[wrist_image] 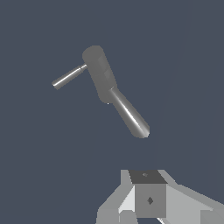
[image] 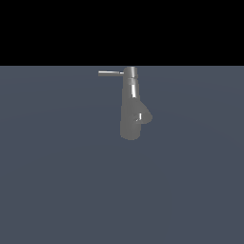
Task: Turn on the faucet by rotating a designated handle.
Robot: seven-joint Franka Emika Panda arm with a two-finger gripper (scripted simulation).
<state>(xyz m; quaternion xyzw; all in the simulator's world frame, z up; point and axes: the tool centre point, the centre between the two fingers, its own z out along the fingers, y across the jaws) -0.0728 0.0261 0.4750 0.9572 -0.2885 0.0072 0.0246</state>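
The grey faucet (image: 130,116) stands upright in the middle of the exterior view, its tall body widening toward the base, with a short stubby bulge on the exterior view's right. The handle (image: 110,73) is a thin straight rod that sticks out from the narrow shiny cap toward the exterior view's left. The wrist view looks down on the faucet (wrist_image: 104,76) at a slant, and the handle (wrist_image: 68,77) juts out sideways from it. Grey blocks of my gripper (wrist_image: 148,199) fill that picture's lower edge, well apart from the faucet. No gap between the fingers shows. The exterior view shows no gripper.
A flat blue-grey surface (image: 57,190) spreads around the faucet in every direction. A black band lies beyond its far edge in the exterior view.
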